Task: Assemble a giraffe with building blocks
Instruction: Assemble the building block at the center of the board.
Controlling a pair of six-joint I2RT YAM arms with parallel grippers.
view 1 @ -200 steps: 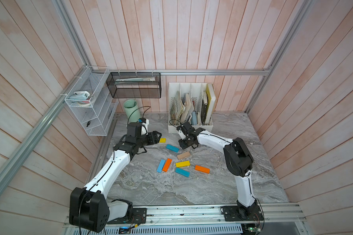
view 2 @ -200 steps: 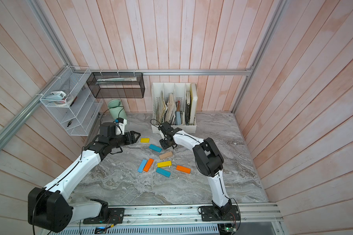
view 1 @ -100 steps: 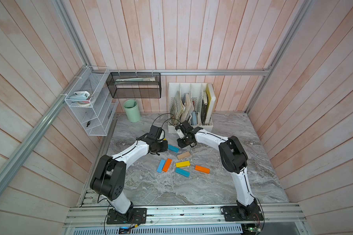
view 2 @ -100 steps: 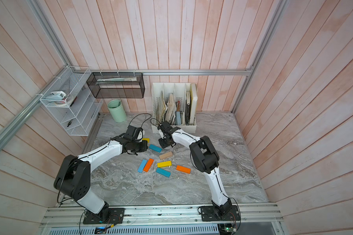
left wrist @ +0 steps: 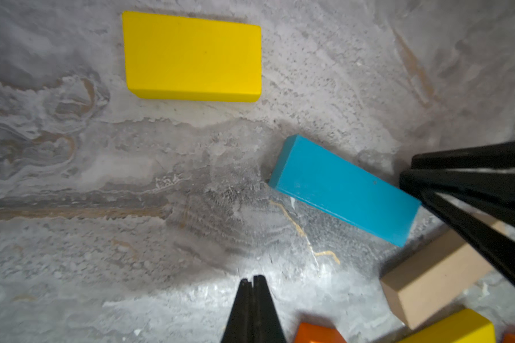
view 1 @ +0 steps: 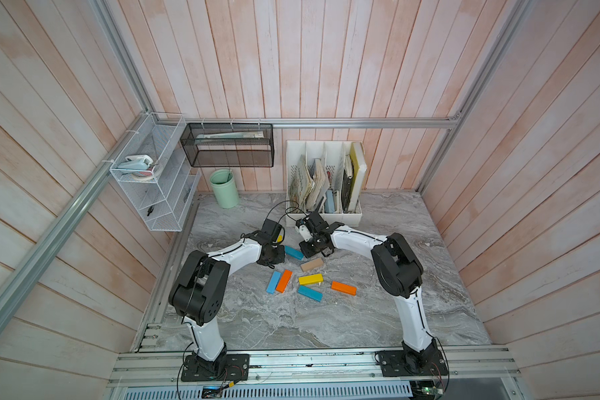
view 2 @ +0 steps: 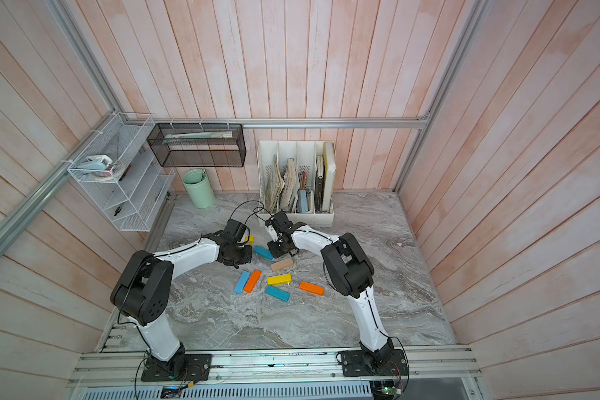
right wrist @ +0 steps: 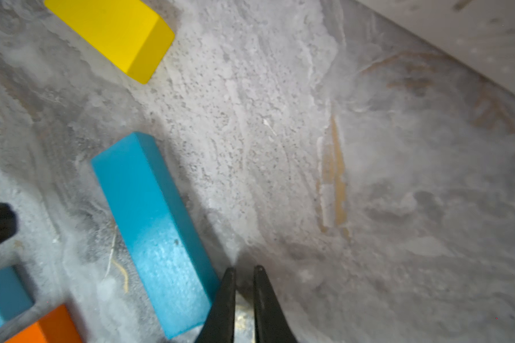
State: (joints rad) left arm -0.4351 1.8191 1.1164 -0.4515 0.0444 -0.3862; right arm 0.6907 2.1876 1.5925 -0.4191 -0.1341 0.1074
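Eight small rectangular wooden building blocks (view 1: 310, 279) lie loose and unassembled on the grey marble desk (view 1: 257, 322), at the centre of both top views. The left end effector (left wrist: 252, 279) is closed and empty, near the teal rectangular block (left wrist: 345, 196). The right end effector (right wrist: 245, 268) has its jaws slightly apart and empty, just beside one end of that block.

Eight blocks (view 1: 309, 293) out on the bench (view 1: 274, 322), here's the tally: three blue blocks (view 1: 293, 252), two orange blocks (view 1: 284, 281), two yellow blocks (view 1: 310, 279), one tan block (view 1: 311, 265). Two arms (view 1: 236, 251). Around the edges: one green cup (view 1: 224, 190), one white file rack (view 1: 350, 215), one black mesh basket (view 1: 227, 162), one white wire shelf (view 1: 163, 207).
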